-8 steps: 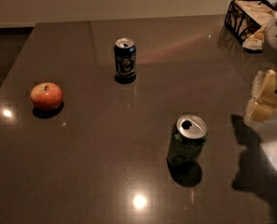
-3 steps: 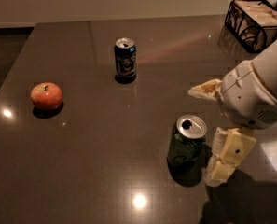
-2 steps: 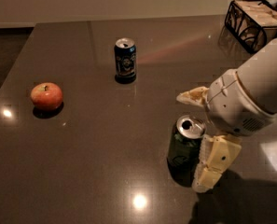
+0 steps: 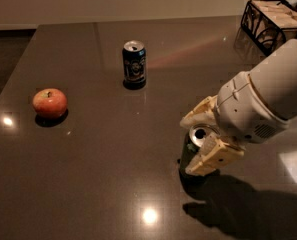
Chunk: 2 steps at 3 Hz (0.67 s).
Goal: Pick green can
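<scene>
In the camera view the green can (image 4: pixel 189 152) stands upright on the tabletop (image 4: pixel 98 149), long axis vertical, well nearer the camera than the dark blue can (image 4: pixel 134 64) and off to its right. The gripper (image 4: pixel 190 145) is at the green can itself: its pale fingers (image 4: pixel 212 158) are spread, one on either side of the can. I cannot tell whether they touch it. The arm reaches in from the right, wrist angled downward toward the can.
</scene>
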{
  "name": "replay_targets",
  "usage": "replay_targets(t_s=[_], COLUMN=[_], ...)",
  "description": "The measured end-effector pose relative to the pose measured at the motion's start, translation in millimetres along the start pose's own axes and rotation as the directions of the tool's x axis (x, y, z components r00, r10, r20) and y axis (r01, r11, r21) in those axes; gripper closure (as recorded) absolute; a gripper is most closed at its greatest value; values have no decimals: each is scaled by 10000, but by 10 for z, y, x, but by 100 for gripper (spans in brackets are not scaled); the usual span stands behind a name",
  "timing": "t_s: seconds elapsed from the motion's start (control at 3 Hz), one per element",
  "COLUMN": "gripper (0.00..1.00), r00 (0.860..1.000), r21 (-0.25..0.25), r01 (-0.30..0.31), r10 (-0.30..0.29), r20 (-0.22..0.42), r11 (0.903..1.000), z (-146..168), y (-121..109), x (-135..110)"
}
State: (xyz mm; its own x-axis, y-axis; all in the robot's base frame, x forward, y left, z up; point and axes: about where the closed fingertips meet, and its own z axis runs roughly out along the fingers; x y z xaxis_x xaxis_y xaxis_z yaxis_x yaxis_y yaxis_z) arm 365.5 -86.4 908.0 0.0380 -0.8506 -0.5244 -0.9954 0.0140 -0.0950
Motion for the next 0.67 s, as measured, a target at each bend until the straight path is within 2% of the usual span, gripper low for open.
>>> replay_targets(t_s=[0.67], gripper=[87], r00=[9993], r21=[176], r01=[336], r10=[-334], r20=[-146], r11=[9993], z=[-227], y=[-204], x=[-172])
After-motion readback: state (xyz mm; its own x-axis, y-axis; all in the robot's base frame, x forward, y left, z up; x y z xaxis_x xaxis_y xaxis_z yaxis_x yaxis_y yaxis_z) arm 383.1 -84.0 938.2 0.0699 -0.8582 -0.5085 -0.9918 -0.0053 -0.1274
